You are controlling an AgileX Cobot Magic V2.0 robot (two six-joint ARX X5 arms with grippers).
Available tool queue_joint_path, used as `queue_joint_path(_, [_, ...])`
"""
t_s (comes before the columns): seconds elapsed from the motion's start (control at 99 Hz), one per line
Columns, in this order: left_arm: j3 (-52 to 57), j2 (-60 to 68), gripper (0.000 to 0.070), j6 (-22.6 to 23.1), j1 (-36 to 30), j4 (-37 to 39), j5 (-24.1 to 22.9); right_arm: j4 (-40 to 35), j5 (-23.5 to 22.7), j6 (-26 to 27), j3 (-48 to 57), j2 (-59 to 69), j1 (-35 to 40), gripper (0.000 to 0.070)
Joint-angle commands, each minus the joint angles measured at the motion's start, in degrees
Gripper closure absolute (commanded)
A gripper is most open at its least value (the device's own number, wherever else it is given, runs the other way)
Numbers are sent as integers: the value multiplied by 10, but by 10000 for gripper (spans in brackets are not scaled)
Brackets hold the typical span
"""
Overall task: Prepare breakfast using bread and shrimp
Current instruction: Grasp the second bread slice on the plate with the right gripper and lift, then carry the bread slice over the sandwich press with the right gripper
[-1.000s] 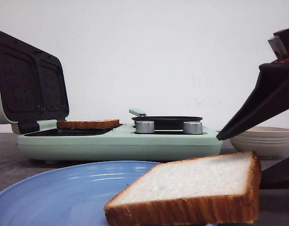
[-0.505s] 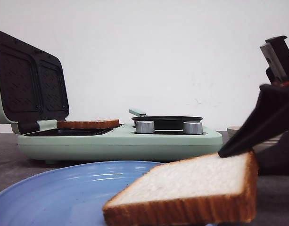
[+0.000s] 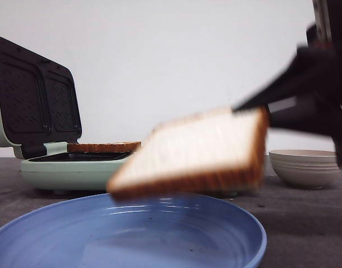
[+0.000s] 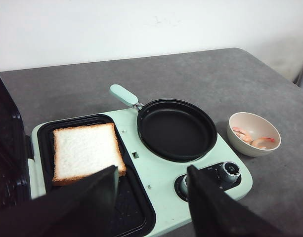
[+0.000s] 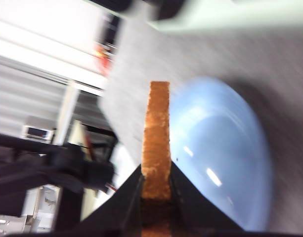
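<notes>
One slice of bread [image 3: 198,153] hangs tilted in the air above the blue plate [image 3: 159,234], blurred by motion. My right gripper [image 3: 261,109] is shut on its right crust edge; the right wrist view shows the crust [image 5: 156,128] clamped edge-on in that gripper [image 5: 156,175]. A second slice of bread [image 4: 84,150] lies flat in the back half of the sandwich maker's [image 4: 161,173] grill tray. My left gripper [image 4: 152,173] hovers open above the maker, holding nothing. Shrimp [image 4: 262,143] lie in a beige bowl [image 4: 245,150].
The maker's lid [image 3: 34,95] stands open at the left. A black frying pan [image 4: 176,129] with a mint handle sits on its hob, knobs [image 4: 230,169] in front. The beige bowl [image 3: 304,167] stands to the right of the maker, behind the plate.
My right gripper closed on the slice's right edge and lifted it off the blue plate, up and to the left. The slice in the maker has not moved.
</notes>
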Motion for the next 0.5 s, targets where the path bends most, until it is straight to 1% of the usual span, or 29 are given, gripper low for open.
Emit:
queue_joint_path(0.0, [6, 3, 468, -1, -2, 7, 0, 13, -7, 6, 28, -7, 3, 693])
queue_joint_path(0.151, [6, 3, 468, -2, -2, 9, 0, 0, -17, -22, 94, -17, 3, 693])
queue_joint_path(0.232, [6, 2, 468, -2, -2, 14, 0, -41, -15, -63, 141, -16, 3, 694])
queue_joint_path(0.283, [6, -1, 468, -2, -2, 20, 0, -84, -9, -106, 175, -16, 3, 694])
queue_joint_path(0.333, [6, -4, 468, -2, -2, 26, 0, -141, 9, -160, 211, -16, 5, 694])
queue_joint_path(0.434, [6, -17, 469, -2, -2, 42, 0, -273, 83, -287, 287, -15, 16, 694])
queue_joint_path(0.495, [6, -23, 468, -2, -2, 51, -1, -333, 132, -360, 329, -9, 26, 694])
